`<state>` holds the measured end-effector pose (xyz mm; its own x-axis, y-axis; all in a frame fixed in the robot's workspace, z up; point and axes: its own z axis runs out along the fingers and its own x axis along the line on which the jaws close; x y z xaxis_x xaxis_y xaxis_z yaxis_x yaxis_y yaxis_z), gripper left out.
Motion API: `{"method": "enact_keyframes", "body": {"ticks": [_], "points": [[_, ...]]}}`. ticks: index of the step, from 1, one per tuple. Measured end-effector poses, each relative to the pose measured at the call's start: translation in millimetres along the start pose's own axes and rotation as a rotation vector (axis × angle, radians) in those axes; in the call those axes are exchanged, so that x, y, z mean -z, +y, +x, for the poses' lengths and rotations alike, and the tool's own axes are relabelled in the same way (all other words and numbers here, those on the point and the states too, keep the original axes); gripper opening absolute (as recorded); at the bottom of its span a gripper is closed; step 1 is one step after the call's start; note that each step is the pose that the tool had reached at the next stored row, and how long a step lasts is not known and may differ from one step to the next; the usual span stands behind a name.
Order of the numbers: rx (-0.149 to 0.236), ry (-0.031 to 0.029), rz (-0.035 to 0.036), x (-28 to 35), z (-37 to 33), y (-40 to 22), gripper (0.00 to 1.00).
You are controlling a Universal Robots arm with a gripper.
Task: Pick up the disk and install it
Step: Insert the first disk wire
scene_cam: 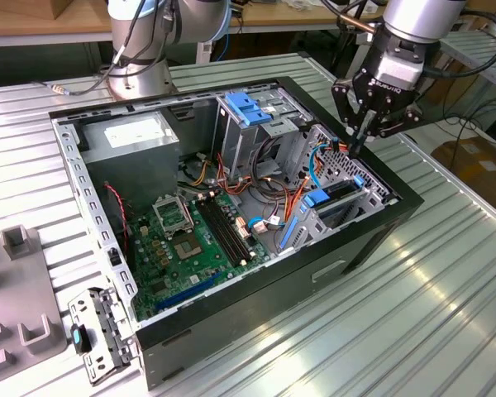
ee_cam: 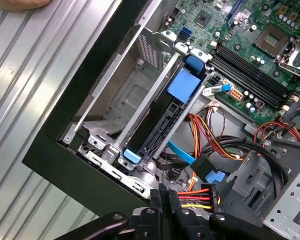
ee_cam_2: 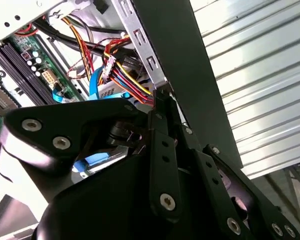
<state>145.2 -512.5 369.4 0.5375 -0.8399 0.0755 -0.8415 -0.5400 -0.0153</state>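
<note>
Found the gripper poised just above the computer case, jaws drawn together, probably on something thin. Saw the disk standing on edge inside the case, blue rails lodged in the drive bay, seemingly seated.

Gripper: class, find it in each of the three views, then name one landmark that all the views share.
Exterior view: the gripper hangs over the case's edge at the exterior view's right.
Second wrist view: the gripper points down beside the case's metal edge.
First wrist view: the gripper sits just above the red and yellow wires.
Shared landmark: the black case wall.
</note>
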Motion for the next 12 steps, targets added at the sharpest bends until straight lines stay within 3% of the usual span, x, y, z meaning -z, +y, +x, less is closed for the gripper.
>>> {"method": "enact_keyframes", "body": {"ticks": [9, 12], "points": [[-0.156, 0.0025, -0.0118, -0.6, -0.1, 0.0, 0.17], [-0.237, 0.0037, -0.0180, -1.0, -0.1, 0.0, 0.17]]}}
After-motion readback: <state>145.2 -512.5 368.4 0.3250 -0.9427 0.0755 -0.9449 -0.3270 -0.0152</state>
